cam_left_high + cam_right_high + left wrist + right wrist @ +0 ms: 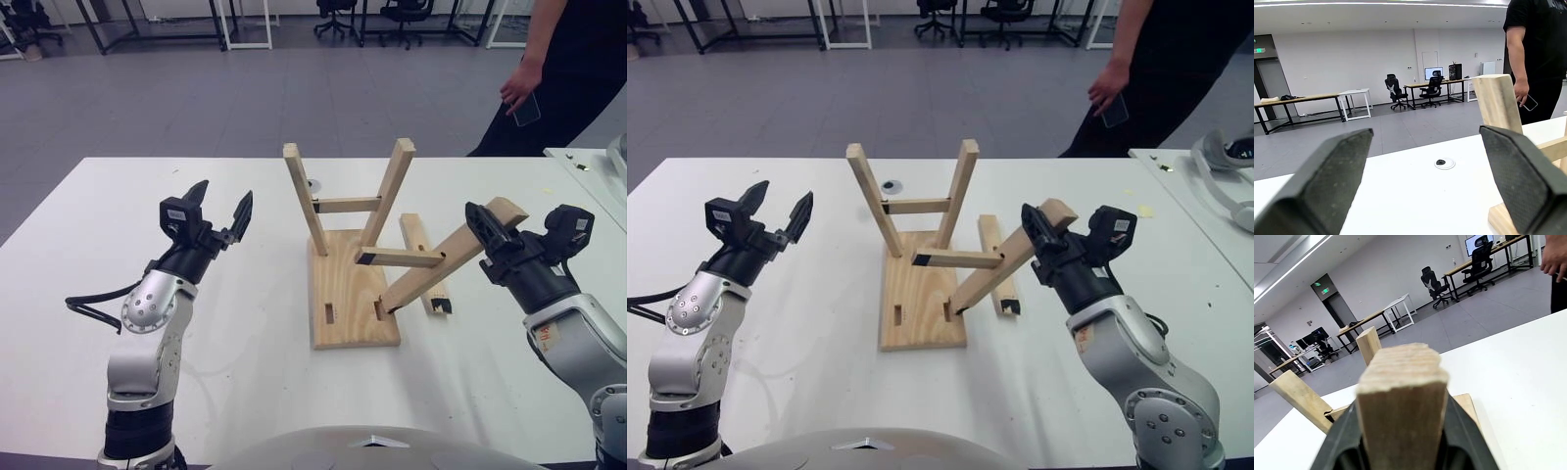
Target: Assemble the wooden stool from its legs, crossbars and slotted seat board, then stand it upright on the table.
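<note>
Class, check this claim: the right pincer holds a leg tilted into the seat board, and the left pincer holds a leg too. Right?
No. The right pincer does hold a leg tilted into the seat board, but the left pincer is open and empty, as the left eye view shows.

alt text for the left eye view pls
The right end effector is shut on a tilted wooden leg whose lower end meets a slot in the seat board lying flat on the white table. Two more legs joined by a crossbar stand up from the board's far end; the left end effector hangs open and empty.
</note>
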